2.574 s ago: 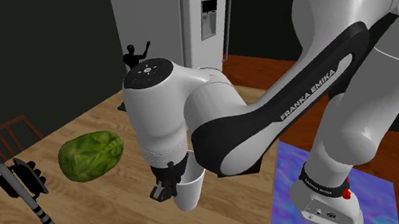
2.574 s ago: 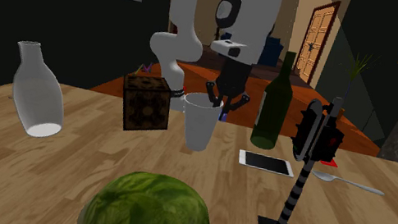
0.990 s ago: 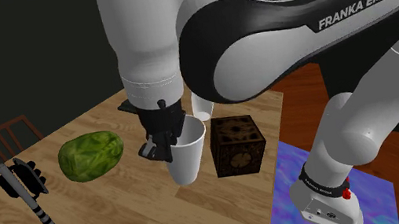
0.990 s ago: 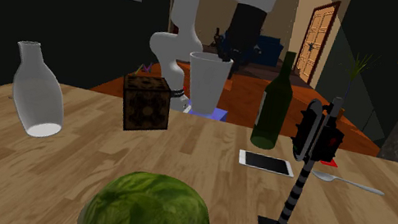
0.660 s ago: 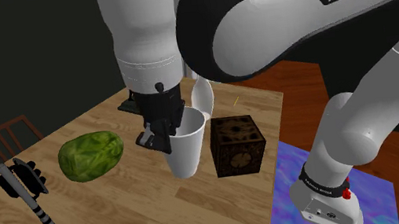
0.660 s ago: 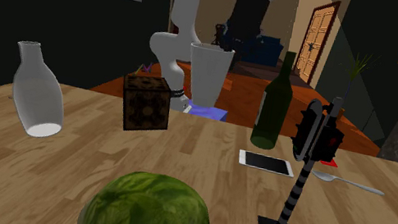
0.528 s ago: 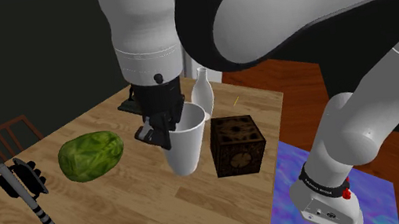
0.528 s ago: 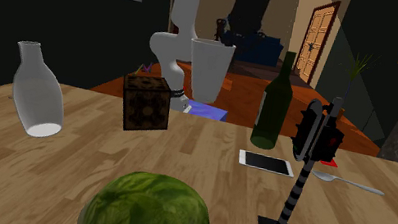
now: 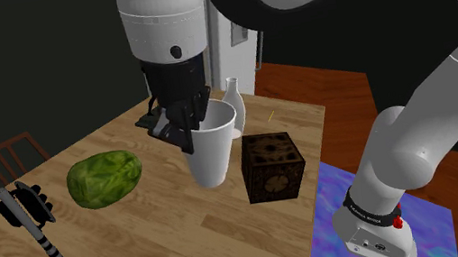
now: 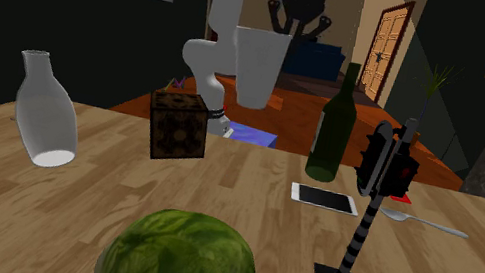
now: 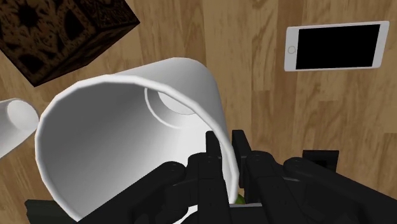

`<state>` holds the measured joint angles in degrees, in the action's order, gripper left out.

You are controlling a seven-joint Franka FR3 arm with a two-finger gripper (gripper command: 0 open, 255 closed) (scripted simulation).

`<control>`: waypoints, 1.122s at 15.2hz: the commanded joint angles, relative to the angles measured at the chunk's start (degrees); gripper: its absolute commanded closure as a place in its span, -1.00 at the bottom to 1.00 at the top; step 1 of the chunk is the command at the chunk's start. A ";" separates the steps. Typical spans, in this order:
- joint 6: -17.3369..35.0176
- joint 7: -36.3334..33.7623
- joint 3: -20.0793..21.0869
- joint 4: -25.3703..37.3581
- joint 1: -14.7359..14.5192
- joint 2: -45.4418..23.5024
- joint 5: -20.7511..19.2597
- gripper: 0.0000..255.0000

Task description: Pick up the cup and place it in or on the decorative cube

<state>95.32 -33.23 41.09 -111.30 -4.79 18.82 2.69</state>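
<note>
A broad light wooden table [image 9: 141, 230] [image 10: 221, 190] [image 11: 254, 70] lies below everything. Above it hangs a large white robot arm with dark joints [image 9: 163, 18], ending in a black two-finger gripper [image 9: 188, 136] [image 10: 295, 20] [image 11: 231, 159] that points down.

Below the gripper, to the shoulder view's left, a round, wrinkled green cabbage-like ball [image 9: 105, 178] [image 10: 180, 257] rests on the wood.

A white bottle-shaped vase [image 9: 233, 100] [image 10: 44, 112] [image 11: 13, 124] stands beyond the gripper in the shoulder view, lower down on the table.

The tall plain white cup [image 9: 212, 152] [image 10: 256, 62] [image 11: 127, 146] hangs from the gripper, upright, mouth up, well clear of the table. The two fingers are closed on its rim wall, one inside the cup and one outside.

The dark brown carved decorative cube [image 9: 271, 167] [image 10: 176, 125] [image 11: 57, 32] sits on the table below the gripper, to the shoulder view's right. The cup is beside and above it, not touching it.

A dark green glass bottle [image 10: 333, 125] stands upright lower than the gripper, to the second exterior view's right. Farther that way stands a striped post on a black base, carrying a black gadget [image 9: 41, 234] [image 10: 370, 213].

A white phone with a black screen [image 10: 324, 198] [image 11: 336, 46] lies flat on the wood beneath the gripper's level, near the green bottle. A small pale spoon [image 10: 424, 224] lies past it.
</note>
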 commanded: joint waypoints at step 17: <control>-9.07 22.39 -22.25 -13.99 -2.12 24.13 0.61 1.00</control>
<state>86.57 -11.98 19.95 -124.24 -6.80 41.58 3.59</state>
